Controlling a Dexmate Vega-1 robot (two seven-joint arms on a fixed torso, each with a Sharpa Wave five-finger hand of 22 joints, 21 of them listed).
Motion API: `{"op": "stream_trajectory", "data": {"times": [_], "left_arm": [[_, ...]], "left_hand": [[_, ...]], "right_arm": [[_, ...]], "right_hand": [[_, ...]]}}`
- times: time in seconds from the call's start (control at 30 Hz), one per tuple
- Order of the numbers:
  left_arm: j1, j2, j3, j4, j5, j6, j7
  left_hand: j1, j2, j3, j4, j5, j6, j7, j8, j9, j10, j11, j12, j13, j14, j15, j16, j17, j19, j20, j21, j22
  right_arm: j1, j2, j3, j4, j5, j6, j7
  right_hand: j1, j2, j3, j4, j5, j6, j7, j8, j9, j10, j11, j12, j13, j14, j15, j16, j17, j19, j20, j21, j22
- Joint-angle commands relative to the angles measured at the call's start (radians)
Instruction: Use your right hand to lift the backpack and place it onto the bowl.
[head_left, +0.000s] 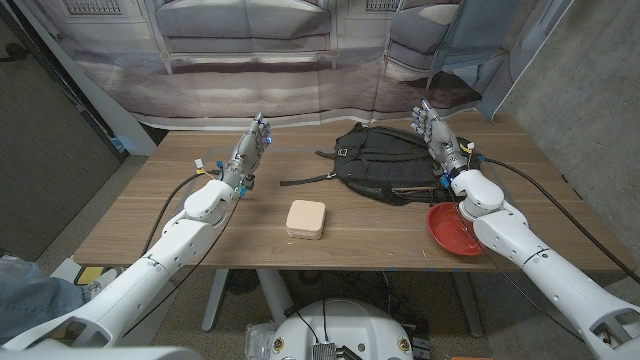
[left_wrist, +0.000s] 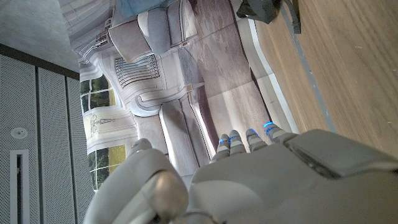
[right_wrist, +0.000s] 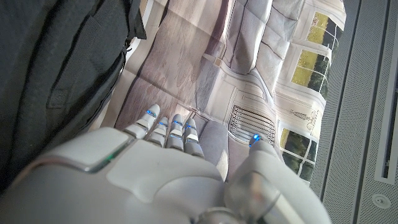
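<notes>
From the head view I saw the backpack (head_left: 388, 160) lying flat at the table's (head_left: 150, 215) far right, straps trailing toward the middle. The red bowl (head_left: 452, 230) sat nearer the front edge, just beside the pack and partly under my right forearm. My right hand (head_left: 437, 138) stood over the pack's right side, fingers straight and apart, gripping nothing. My left hand (head_left: 250, 150) was raised on the far left, fingers extended, empty. A beige square case (head_left: 306, 218) lay mid-table.
</notes>
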Motion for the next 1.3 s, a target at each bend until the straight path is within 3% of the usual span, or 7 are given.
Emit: {"op": "stream_trajectory", "data": {"times": [0.03, 0.7, 1.3], "left_arm": [[-0.002, 0.005, -0.002, 0.003, -0.003, -0.002, -0.008], [0.008, 0.031, -0.015, -0.030, -0.002, 0.009, -0.005], [-0.002, 0.046, -0.022, -0.036, 0.001, 0.017, -0.009]], "left_hand": [[0.006, 0.006, -0.006, 0.002, 0.007, 0.007, -0.001, 0.006, 0.002, 0.007, -0.002, 0.005, 0.002, 0.006, -0.001, 0.003, 0.003, -0.003, 0.004, -0.003, 0.004], [0.010, 0.009, -0.008, 0.000, 0.009, 0.013, -0.001, 0.007, 0.002, 0.009, -0.003, 0.003, 0.002, 0.007, 0.000, 0.001, 0.003, -0.003, 0.009, -0.008, 0.004], [0.014, 0.012, -0.011, -0.002, 0.012, 0.019, -0.002, 0.007, 0.002, 0.013, -0.004, 0.003, 0.002, 0.010, -0.002, 0.000, 0.003, -0.003, 0.013, -0.011, 0.005]], "right_arm": [[-0.012, -0.018, 0.011, -0.032, -0.020, -0.019, -0.028], [-0.012, -0.029, 0.017, -0.049, -0.113, -0.022, -0.107], [0.005, -0.053, 0.004, -0.078, -0.221, -0.086, -0.179]], "right_hand": [[0.009, 0.003, -0.001, -0.007, 0.000, 0.007, 0.001, 0.009, 0.004, 0.014, -0.003, 0.002, 0.006, 0.013, 0.003, 0.007, 0.006, 0.009, -0.042, -0.003, 0.003], [0.022, 0.007, 0.001, -0.016, -0.002, 0.016, -0.010, 0.010, 0.004, 0.025, -0.009, 0.002, 0.006, 0.025, -0.001, 0.006, 0.006, 0.019, -0.041, -0.010, 0.004], [0.035, 0.012, 0.004, -0.025, -0.002, 0.022, -0.015, 0.009, 0.004, 0.031, -0.012, 0.000, 0.006, 0.032, -0.006, 0.004, 0.006, 0.039, -0.040, -0.012, 0.004]]}}
